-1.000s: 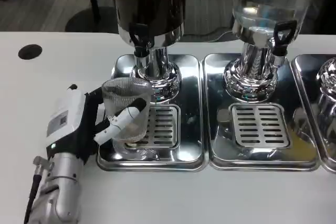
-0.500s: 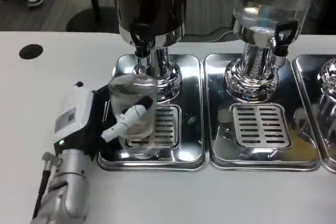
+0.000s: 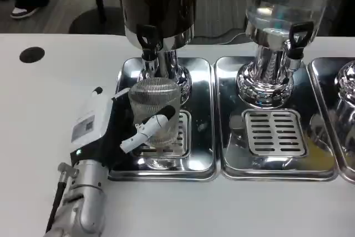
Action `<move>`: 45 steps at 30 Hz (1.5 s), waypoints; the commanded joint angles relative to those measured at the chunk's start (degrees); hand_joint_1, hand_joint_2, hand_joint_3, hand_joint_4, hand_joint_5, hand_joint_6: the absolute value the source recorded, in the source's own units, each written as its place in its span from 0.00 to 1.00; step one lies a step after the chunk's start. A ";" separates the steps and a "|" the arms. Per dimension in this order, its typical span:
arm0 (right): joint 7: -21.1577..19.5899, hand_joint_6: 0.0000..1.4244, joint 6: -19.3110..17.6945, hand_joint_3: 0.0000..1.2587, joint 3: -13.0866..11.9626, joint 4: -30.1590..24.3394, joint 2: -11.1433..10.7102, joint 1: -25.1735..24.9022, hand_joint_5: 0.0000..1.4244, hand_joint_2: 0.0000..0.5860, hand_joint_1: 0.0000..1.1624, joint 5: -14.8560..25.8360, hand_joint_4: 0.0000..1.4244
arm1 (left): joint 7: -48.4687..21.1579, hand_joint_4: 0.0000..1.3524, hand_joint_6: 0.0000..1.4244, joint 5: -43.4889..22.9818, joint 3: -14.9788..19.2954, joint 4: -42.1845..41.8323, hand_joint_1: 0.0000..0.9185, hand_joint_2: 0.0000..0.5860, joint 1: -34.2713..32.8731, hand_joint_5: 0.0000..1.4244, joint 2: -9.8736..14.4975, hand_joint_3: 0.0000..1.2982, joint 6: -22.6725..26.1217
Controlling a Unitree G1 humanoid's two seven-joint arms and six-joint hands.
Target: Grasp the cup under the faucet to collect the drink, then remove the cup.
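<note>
Left hand [image 3: 119,129] has the cup [image 3: 155,116] gripped

Fingers wrap the ribbed clear cup, which sits over the grate of the left drip tray [image 3: 202,154], at 6 o'clock from the dark dispenser's faucet [image 3: 147,40].

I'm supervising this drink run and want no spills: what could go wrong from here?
1. The left hand grips the ribbed clear cup from the side; glass may slip or tilt.
2. The cup's rim sits close below the dark dispenser's faucet; lifting could knock it.
3. The cup stands over the drip tray's grate; dragging could catch it.
</note>
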 commanded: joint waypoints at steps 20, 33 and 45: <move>0.43 0.13 -2.15 0.32 -1.42 0.90 0.23 -0.20 0.18 0.97 0.62 1.53 0.23 | -0.62 0.14 0.00 -1.67 0.60 -1.04 0.00 0.42 1.00 0.23 0.91 0.18 -1.12; 0.53 0.13 -2.89 0.32 -1.63 0.90 0.36 -0.24 0.18 0.97 0.62 1.79 0.24 | -3.61 0.02 0.00 -3.88 1.09 -1.51 0.00 0.28 1.60 0.15 1.64 0.02 -1.87; 0.83 0.14 -3.33 0.32 -1.89 0.72 0.66 0.00 0.19 0.98 0.63 2.13 0.24 | -5.92 0.00 0.00 -5.81 1.33 -2.41 0.00 0.18 2.53 0.11 2.46 0.00 -2.35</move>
